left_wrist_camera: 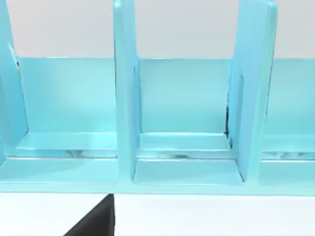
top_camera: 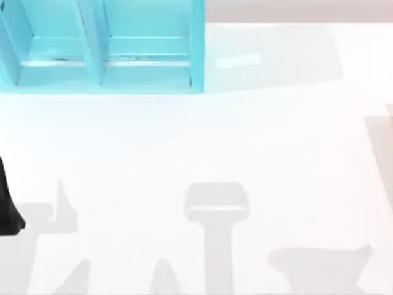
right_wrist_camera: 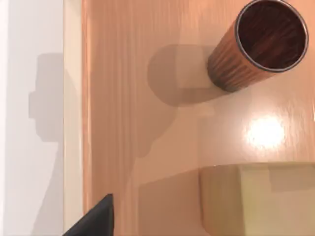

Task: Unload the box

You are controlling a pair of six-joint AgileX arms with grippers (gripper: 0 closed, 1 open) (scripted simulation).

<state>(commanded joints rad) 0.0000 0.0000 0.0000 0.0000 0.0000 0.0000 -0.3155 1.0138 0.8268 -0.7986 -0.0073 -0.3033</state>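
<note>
The box (right_wrist_camera: 123, 98) has an orange wooden floor and a cream rim, and my right wrist looks down into it. A brown wooden cup (right_wrist_camera: 256, 46) stands upright on its floor. A pale yellow-green block (right_wrist_camera: 261, 196) lies beside the cup, apart from it. A black part of my right gripper (right_wrist_camera: 93, 221) hangs above the floor near the rim, touching neither thing. My left arm (top_camera: 9, 209) is at the table's left edge. In the left wrist view, a black tip of the left gripper (left_wrist_camera: 93, 223) faces the shelf.
A cyan shelf unit (top_camera: 104, 55) with upright dividers stands at the table's back left, its compartments (left_wrist_camera: 182, 113) bare. A beige edge (top_camera: 382, 141) shows at the table's far right. White table (top_camera: 202, 141) spreads between them.
</note>
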